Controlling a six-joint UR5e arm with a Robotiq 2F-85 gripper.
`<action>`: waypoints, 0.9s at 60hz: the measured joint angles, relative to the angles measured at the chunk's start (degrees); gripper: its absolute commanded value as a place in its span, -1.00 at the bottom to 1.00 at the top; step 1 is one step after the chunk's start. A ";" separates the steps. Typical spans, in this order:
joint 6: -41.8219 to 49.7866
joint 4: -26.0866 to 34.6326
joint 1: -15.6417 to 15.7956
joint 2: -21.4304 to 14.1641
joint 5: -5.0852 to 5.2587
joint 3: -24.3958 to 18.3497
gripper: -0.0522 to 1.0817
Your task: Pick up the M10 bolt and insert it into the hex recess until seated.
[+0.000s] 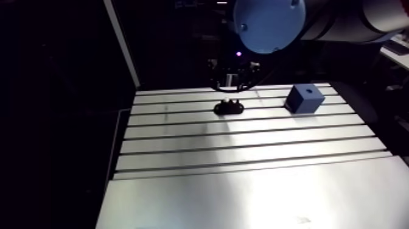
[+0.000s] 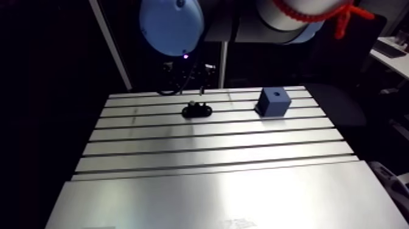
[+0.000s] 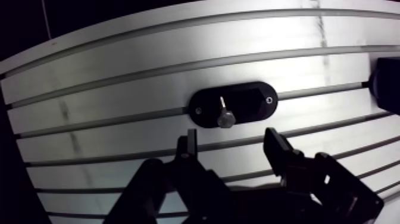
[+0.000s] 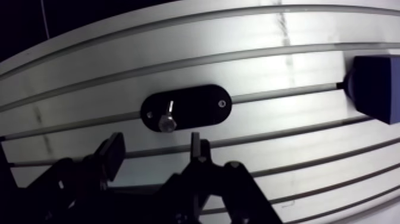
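Note:
A silver M10 bolt [image 3: 225, 117] stands in a black oval holder [image 3: 253, 101] on the slotted table, its head toward the camera. In the wrist view my gripper [image 3: 232, 144] hovers just short of the holder. It is open, with nothing between its dark fingers [image 3: 189, 148], and the bolt lies ahead of the gap. A blue block [image 4: 374, 86] with a dark recess in its top face [image 1: 310, 91] sits to the holder's right in the arm view. The wrist hangs over the table's far edge, above the holder [image 1: 229, 108].
The slotted aluminium table [image 1: 243, 152] runs toward the camera with several long grooves. A smooth plate [image 1: 255, 201] covers its front part. The table's left edge [image 1: 122, 140] drops into darkness.

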 measured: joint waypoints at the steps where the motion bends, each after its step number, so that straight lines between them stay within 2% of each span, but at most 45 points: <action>1: -0.03 -0.01 0.00 0.03 0.00 0.02 -0.31; 54: -1.15 -2.42 0.07 2.05 0.01 0.66 -0.29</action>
